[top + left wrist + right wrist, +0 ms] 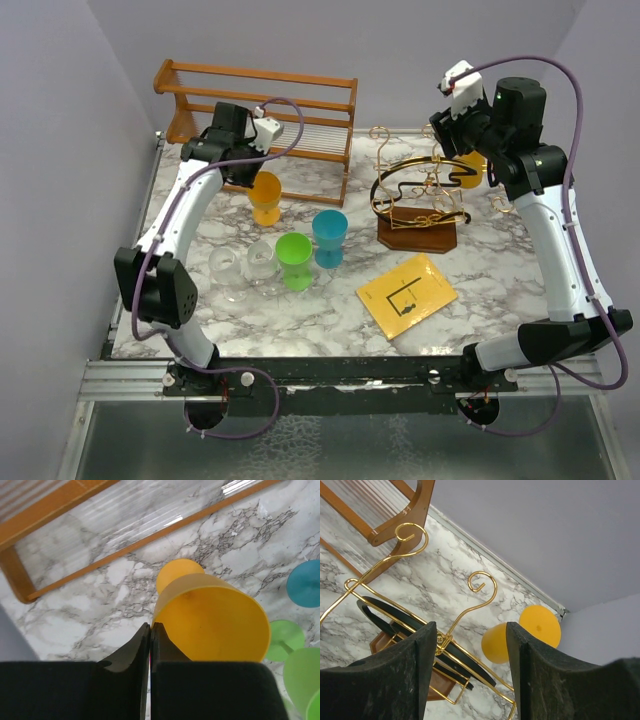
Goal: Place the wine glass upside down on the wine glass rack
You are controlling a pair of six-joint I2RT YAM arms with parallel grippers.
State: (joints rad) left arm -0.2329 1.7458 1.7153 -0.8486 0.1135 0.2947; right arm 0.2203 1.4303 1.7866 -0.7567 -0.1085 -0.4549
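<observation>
Where the marble table [330, 320] is meeting the arm bases at the bottom of the overhead view, a yellow booklet [406, 294] is lying flat, right of center. Just above it, left of center, two clear glasses [228, 268], a green glass [295, 258] and a blue glass [329, 236] are standing in a loose row. Above them, the orange wine glass [215, 620] is sitting upright, mouth up. The left gripper [150, 626] is clenching it, with the jaws pressed together and the glass's thin rim running into the seam between them. At center right, the wine glass rack [420, 236] is standing with its gold hoop and curled hooks rising off the dark base, well apart from that glass. The right gripper [471, 626] is hovering over the rack's upper right side, jaws spread and grasping nothing. A second orange glass [495, 644] is showing beyond the hooks; whether it is hanging on them I cannot tell. Along the top left, the wooden slatted shelf [262, 78] is standing against the wall.
</observation>
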